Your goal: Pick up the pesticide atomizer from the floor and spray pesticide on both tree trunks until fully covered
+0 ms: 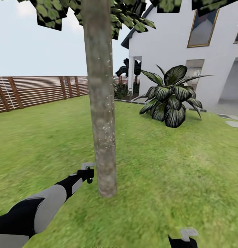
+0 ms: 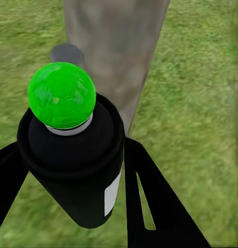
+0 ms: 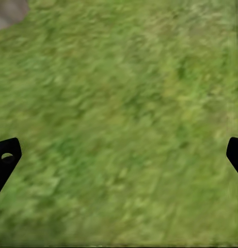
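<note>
The left gripper [image 2: 72,170] is clamped on the pesticide atomizer [image 2: 72,155], a black can with a round green cap [image 2: 61,95], one finger on each side. The can points at the tree trunk [image 1: 101,103], which stands just ahead of the gripper and close, probably so the spray lands on the bark; pale specks dot the trunk above gripper height, likely pesticide. A white label [image 2: 112,192] sits on the can's side, but no writing can be read. The right gripper [image 3: 119,155] hangs over bare lawn [image 3: 124,103], well to the side of the trunk, fingers spread wide and holding nothing.
</note>
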### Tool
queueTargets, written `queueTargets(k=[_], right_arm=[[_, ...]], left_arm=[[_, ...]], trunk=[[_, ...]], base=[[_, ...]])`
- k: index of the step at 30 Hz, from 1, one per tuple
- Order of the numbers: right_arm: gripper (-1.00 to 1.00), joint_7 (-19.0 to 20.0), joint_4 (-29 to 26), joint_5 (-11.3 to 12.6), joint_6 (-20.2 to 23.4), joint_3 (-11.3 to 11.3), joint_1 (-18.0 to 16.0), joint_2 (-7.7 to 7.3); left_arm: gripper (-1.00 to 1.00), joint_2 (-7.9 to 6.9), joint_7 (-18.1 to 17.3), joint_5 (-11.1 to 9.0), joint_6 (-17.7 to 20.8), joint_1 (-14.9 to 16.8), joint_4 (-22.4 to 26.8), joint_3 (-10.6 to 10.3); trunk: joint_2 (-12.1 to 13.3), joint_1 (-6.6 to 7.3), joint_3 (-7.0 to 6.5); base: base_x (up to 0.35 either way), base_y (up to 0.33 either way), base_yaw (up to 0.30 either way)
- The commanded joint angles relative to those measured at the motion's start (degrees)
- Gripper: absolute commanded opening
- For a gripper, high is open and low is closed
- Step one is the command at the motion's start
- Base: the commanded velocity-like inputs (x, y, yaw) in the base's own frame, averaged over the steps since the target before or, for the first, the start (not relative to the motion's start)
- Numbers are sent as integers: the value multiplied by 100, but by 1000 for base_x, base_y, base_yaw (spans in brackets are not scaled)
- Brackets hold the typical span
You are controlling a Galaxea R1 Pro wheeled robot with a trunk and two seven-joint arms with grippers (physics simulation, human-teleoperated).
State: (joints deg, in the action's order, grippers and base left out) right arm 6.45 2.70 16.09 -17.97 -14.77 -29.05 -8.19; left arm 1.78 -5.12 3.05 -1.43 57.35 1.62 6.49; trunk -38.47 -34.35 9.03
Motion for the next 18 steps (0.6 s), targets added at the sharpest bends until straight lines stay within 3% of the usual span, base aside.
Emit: queueTargets(k=[1,6,12,18], right_arm=[[100,41,28,61,-40,-35,-13,2],[100,41,28,61,-40,-35,-13,2],[100,41,28,61,-40,-35,-13,2],[100,46,28,61,-40,-35,-13,2]], left_arm=[[-100,-2,-17,41,-16,4,0,41],[-100,-2,-17,39,-14,4,2,38],[-100,-2,-16,38,-7,4,-1,37],[-100,3,-15,38,-30,4,1,37]], trunk=[[-9,0,9],[-9,0,9],[-9,0,-7],[-9,0,-29]], base=[[-205,341,-283],[-171,337,-101],[-26,336,-198],[-1,73,-284]])
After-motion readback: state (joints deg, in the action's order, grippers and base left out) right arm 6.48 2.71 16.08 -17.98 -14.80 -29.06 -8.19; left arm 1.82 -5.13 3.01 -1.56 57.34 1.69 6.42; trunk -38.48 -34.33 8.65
